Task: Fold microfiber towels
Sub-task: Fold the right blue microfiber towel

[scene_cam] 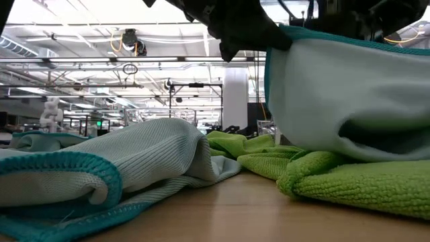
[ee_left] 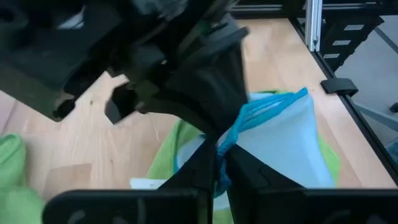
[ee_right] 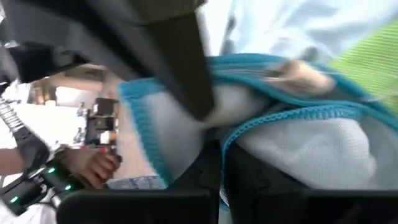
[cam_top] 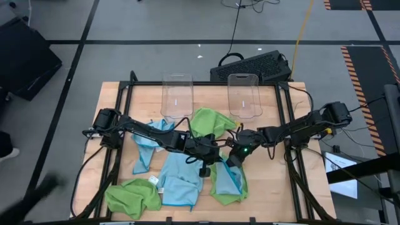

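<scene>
A light blue microfiber towel with a teal hem [scene_cam: 336, 87] is held up by both grippers over a lime green towel [scene_cam: 349, 181] at the table's middle right; it also shows in the high view [cam_top: 232, 178]. My left gripper [cam_top: 207, 157] and my right gripper [cam_top: 232, 156] stand close together above it, both shut on its hem. Other towels lie loose: light blue ones [cam_top: 178, 182] [cam_top: 147, 147] and green ones [cam_top: 131, 195] [cam_top: 209, 122]. My left gripper pinches the light blue towel's teal hem [ee_left: 233, 134] between its two fingers; the edge is bunched there. The cloth spreads away beyond the fingers, lifted off the green towel at that end. My right gripper pinches the same towel's teal hem [ee_right: 249, 130] between its two fingers, close beside the left gripper's finger [ee_right: 186, 68]. The hem is folded over at the fingers. The cloth hangs below, and its lower part sags onto the green towel [scene_cam: 376, 144].
Two clear plastic bins [cam_top: 177, 94] [cam_top: 244, 94] stand at the table's far edge. A black case [cam_top: 253, 65] lies beyond the table. Bare wood [cam_top: 275, 181] shows at the near right.
</scene>
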